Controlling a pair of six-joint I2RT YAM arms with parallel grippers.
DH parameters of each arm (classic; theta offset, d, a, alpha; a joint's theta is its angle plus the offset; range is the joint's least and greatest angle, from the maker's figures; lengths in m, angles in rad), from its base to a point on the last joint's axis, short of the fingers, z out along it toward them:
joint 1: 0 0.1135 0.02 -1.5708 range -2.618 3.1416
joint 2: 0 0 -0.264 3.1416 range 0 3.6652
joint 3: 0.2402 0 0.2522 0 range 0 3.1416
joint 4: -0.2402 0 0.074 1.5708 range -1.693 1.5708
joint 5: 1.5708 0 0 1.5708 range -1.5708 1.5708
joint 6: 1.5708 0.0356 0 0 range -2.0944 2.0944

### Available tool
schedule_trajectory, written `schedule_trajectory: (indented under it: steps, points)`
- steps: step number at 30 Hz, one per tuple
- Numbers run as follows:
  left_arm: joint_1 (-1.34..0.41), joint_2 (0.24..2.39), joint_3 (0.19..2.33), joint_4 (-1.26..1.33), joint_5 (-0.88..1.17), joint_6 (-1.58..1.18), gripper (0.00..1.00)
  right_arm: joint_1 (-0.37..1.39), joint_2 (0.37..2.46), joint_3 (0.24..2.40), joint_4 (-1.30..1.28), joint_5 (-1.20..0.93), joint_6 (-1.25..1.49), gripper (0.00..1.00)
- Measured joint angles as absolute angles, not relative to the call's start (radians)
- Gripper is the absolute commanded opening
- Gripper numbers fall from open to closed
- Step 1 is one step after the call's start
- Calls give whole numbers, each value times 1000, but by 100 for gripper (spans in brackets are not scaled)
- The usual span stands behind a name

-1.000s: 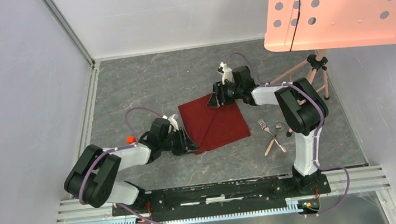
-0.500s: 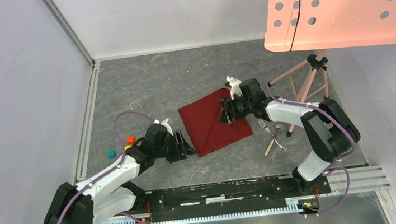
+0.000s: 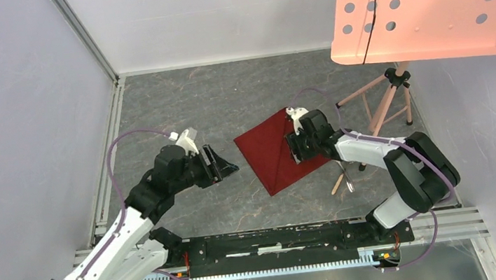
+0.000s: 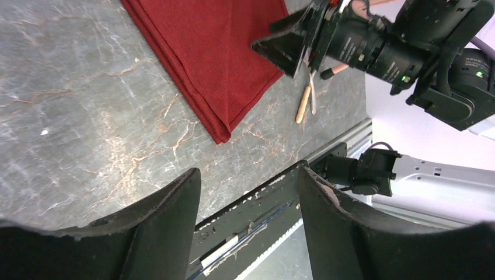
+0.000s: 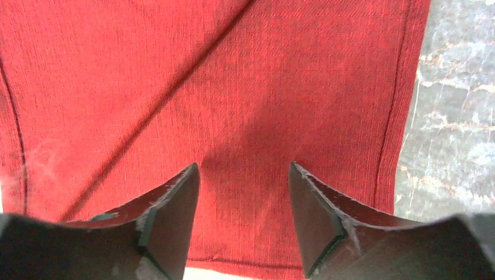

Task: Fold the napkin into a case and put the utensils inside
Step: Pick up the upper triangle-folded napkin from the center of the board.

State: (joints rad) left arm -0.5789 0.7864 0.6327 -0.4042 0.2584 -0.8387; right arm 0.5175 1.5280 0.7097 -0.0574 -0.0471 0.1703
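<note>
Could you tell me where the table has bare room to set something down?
Bare: the table stretch between back wall and napkin, and the strip between napkin and front rail. Crowded: right of the napkin, with utensils, right gripper, tripod legs.

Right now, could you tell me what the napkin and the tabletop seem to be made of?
The napkin: matte dark red woven cloth, shown by its fine ribbed weave and stitched hem. The tabletop: hard-looking, grey, pale-veined; marble or a printed laminate, I cannot tell which.
</note>
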Motion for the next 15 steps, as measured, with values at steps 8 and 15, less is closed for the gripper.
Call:
schedule_trajectory:
  steps: [8, 15]
  points:
    - [-578, 666, 670, -554, 85, -831, 75, 847, 1515, 974, -384, 131, 252, 75]
    - [-578, 737, 759, -649, -62, -772, 76, 1074, 1678, 1238, -571, 209, 390, 62]
